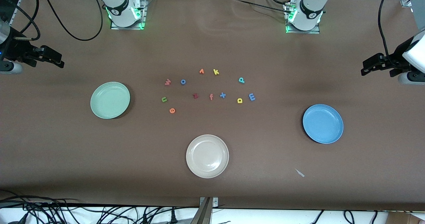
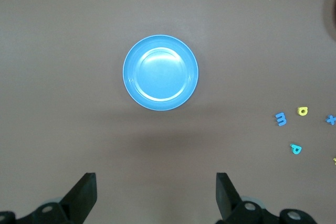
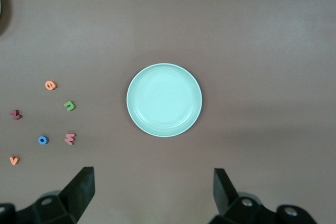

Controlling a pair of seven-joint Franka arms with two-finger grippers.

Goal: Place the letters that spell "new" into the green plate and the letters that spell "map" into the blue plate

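While both arms wait high at the desk's ends, the released right pincer [image 3: 149,195] is nearer the w [image 1: 167,82], n [image 1: 164,99], e [image 1: 172,110] beside the green plate [image 1: 110,100]; the left pincer [image 2: 156,195], also released, is nearer m [image 1: 252,97], a [image 1: 239,100], p [image 1: 241,80] by the blue plate [image 1: 322,123].

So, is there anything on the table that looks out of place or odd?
One thing: a small pale scrap lies on the bare table, nearer to the front camera than the blue plate. It resembles neither a foam letter nor a plate, more like stray debris. Nothing looks spilled or damaged.

White arm bases [image 1: 123,8] glow green – black pincers (matte), black cables.
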